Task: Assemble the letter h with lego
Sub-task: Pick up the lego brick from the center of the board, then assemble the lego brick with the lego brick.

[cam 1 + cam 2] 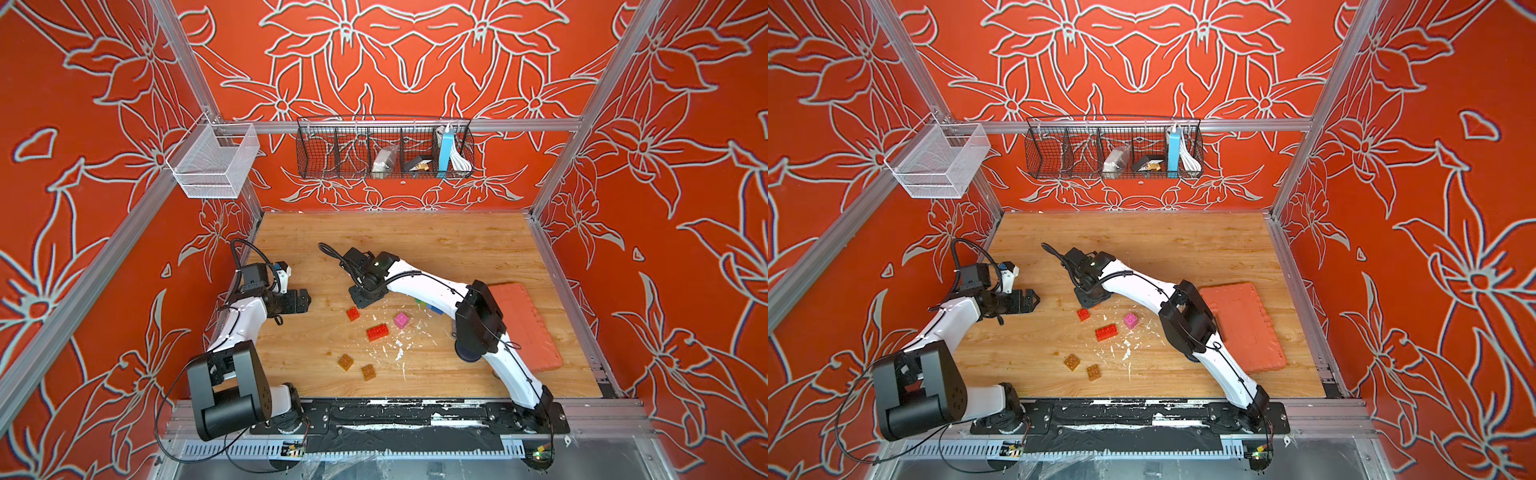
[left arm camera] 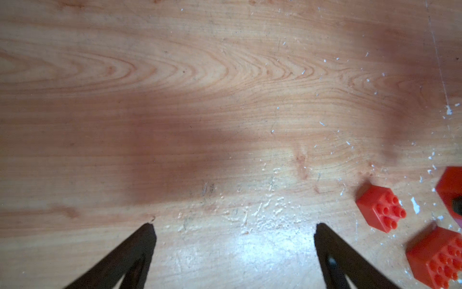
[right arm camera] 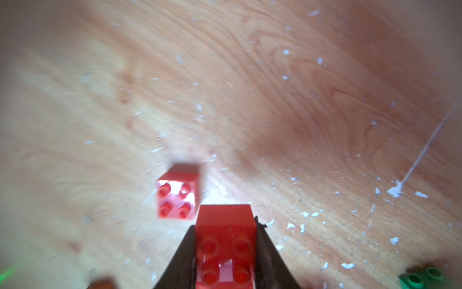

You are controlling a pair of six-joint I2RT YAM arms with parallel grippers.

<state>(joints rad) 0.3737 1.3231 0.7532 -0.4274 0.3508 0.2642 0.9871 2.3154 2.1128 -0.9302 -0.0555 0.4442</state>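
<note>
Right wrist: right gripper [image 3: 225,225] clamped on red brick [image 3: 225,247], arm stretched fwd; left gripper [image 2: 234,227] apart.

Wooden tabletop [image 1: 415,241] bare toward twelve o'clock, small red square studded brick [image 1: 353,313], longer red brick [image 1: 377,332], pink square brick [image 1: 401,320] crowding centre, amber-brown studded brick [image 1: 345,362] and twin [image 1: 368,372] at six, flat orange plastic case [image 1: 523,328] filling three, white right arm [image 1: 432,286] slanting in from five.
</note>
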